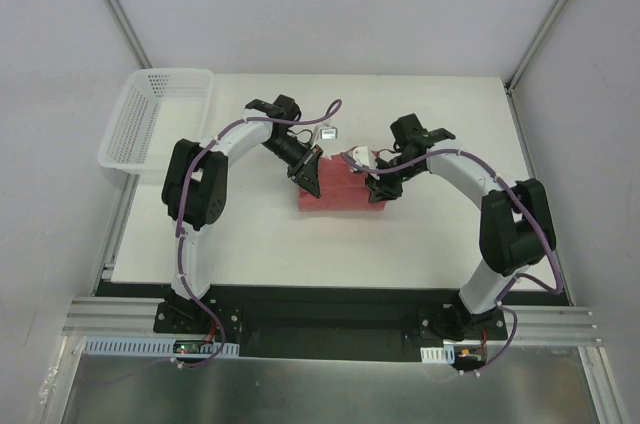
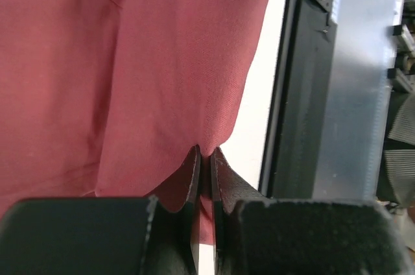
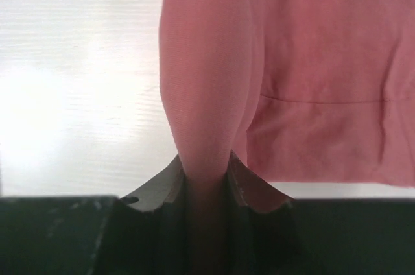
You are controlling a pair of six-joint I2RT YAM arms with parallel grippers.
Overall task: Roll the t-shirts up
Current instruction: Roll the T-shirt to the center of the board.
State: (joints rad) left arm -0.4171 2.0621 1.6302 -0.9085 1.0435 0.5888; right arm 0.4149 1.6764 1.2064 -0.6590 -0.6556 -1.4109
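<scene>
1. Pinching a thick fold of the salmon-red t-shirt point(image 3: 324, 61), the right pincer point(image 3: 206, 161) presses one finger against each side of the bunched cloth. The fold rises straight up from between them in the right wrist view.
2. The left pincer point(image 2: 206, 155) is almost pressed together, with only a thin slit between its fingers. A point of the t-shirt's edge is drawn down into that slit, so it nips a thin bit of cloth.
3. Around the left pincer, red cloth fills most of the left wrist view, with a faint seam line across the upper left. To the right of the cloth's edge runs a narrow strip of white counter point(image 2: 254, 119), then a dark rail point(image 2: 305, 93).
4. Around the right pincer, the cloth spreads to the right with a stitched line across it. To the left lies bare, brightly lit counter.
5. From above, the t-shirt lies as a compact, roughly rectangular bundle near the middle of the counter, between the two arms. The left pincer is at its near-left corner and the right pincer at its near-right corner.
6. A white perforated basket point(image 1: 128, 124) sits at the counter's far-left corner — well apart from the t-shirt, and partly over the edge.
</scene>
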